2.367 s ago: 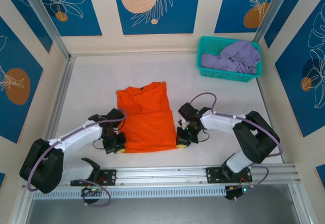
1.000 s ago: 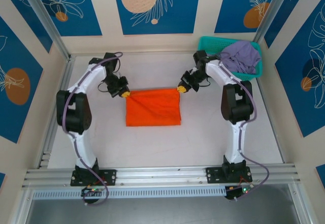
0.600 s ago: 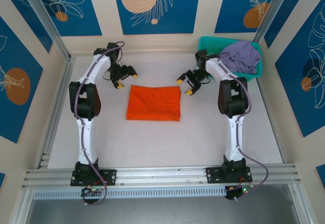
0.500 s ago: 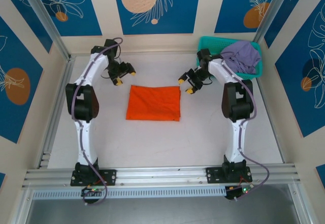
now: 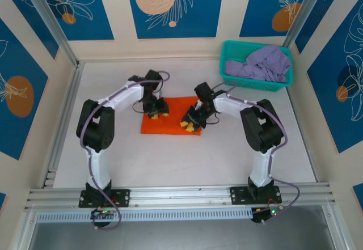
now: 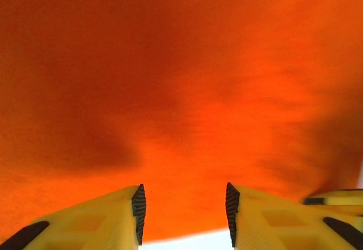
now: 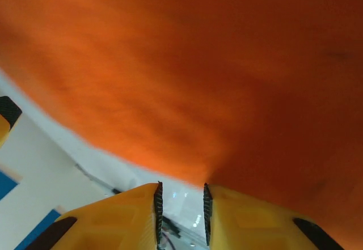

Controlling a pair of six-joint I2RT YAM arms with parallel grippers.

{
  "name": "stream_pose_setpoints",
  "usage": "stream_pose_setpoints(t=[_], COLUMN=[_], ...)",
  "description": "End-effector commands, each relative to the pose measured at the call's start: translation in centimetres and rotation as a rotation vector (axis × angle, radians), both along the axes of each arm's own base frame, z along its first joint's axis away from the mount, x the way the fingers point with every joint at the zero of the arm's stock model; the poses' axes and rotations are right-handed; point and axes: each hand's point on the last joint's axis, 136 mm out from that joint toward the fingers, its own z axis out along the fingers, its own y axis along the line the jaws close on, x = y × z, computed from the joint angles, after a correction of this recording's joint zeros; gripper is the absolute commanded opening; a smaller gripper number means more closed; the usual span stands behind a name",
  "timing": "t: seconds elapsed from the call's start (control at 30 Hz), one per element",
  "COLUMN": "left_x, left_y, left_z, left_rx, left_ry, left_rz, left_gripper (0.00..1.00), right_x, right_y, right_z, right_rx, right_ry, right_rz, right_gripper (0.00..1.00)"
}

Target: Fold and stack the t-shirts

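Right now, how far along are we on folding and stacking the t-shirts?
Done: the orange t-shirt lies folded into a compact rectangle on the table. In hand: the left gripper and right gripper are down over it, jaws apart, nothing clamped. Left: the lavender t-shirt sits crumpled in the teal basket, unfolded, so nothing is stacked yet.
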Motion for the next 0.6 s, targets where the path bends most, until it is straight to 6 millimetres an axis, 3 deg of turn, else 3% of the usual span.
stream_pose_setpoints(t=[0.0, 0.1, 0.27, 0.4, 0.57], left_x=[-1.7, -5.0, -9.9, -12.5, -12.5], left_y=[1.9, 3.3, 4.9, 6.1, 6.8], left_z=[-3.5, -6.1, -7.0, -6.4, -3.4], left_rx=[0.038, 0.058, 0.049, 0.051, 0.055], left_ry=[0.031, 0.1, 0.158, 0.173, 0.116], left_rz=[-0.02, -0.023, -0.003, 0.007, 0.026], left_gripper=[0.44, 0.44, 0.47, 0.49, 0.54], right_x=[-1.9, -4.1, -7.2, -9.4, -9.7], right_y=[-0.8, -1.8, -3.3, -4.3, -4.2], right_z=[-2.2, -4.0, -5.4, -6.0, -3.8], right_rx=[-0.036, -0.066, -0.094, -0.087, -0.024], right_ry=[0.066, 0.098, 0.088, 0.1, 0.005], right_rz=[0.018, 0.054, 0.11, 0.109, 0.126], right_gripper=[0.29, 0.3, 0.31, 0.32, 0.37])
